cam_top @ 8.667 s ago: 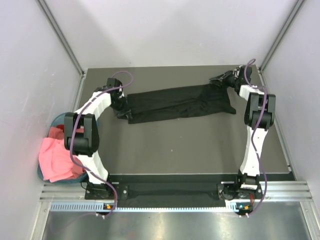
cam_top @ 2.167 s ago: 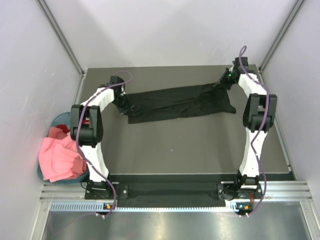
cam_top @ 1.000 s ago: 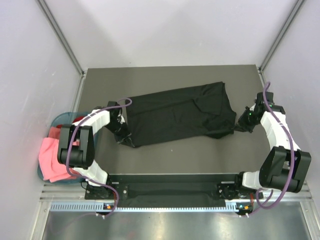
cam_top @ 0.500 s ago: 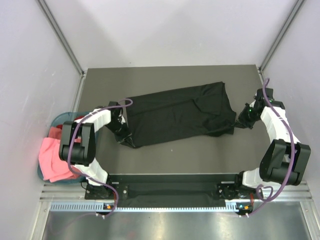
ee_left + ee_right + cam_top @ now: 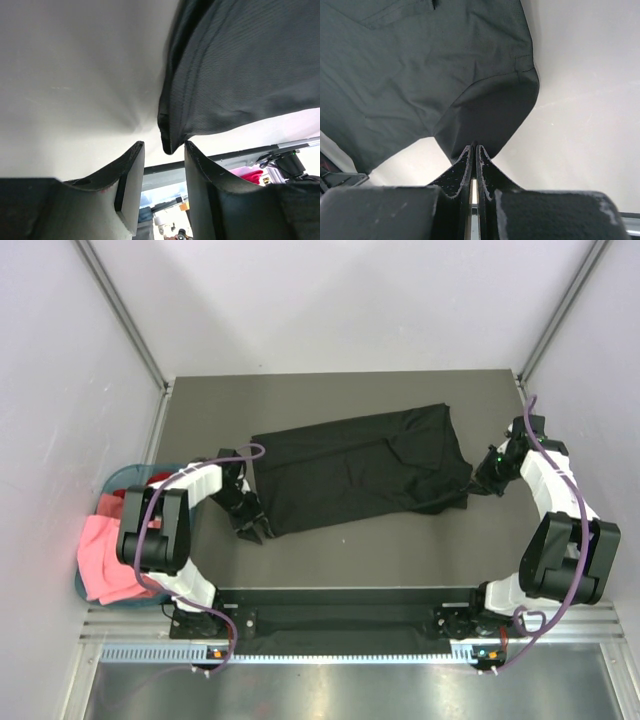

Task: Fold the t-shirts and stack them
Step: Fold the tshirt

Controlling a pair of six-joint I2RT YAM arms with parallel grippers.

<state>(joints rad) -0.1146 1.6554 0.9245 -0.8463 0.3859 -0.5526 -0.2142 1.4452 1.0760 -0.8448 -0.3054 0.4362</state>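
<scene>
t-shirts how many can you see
3: a black t-shirt spread on the table, a pink one heaped in the teal basket, a red one peeking behind it. More may be buried there.

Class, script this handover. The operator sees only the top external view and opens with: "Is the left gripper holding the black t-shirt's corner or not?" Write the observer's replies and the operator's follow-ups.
Observer: No. In the left wrist view the left gripper has its jaws apart. The corner of the black t-shirt sits at the mouth of the gap, not pinched.
Operator: And the right side?
Observer: In the right wrist view the right gripper is shut, and the sleeve fabric runs straight into its tips.
Operator: Is that sleeve lying spread out?
Observer: No. It draws in to a narrow point at the tips.
</scene>
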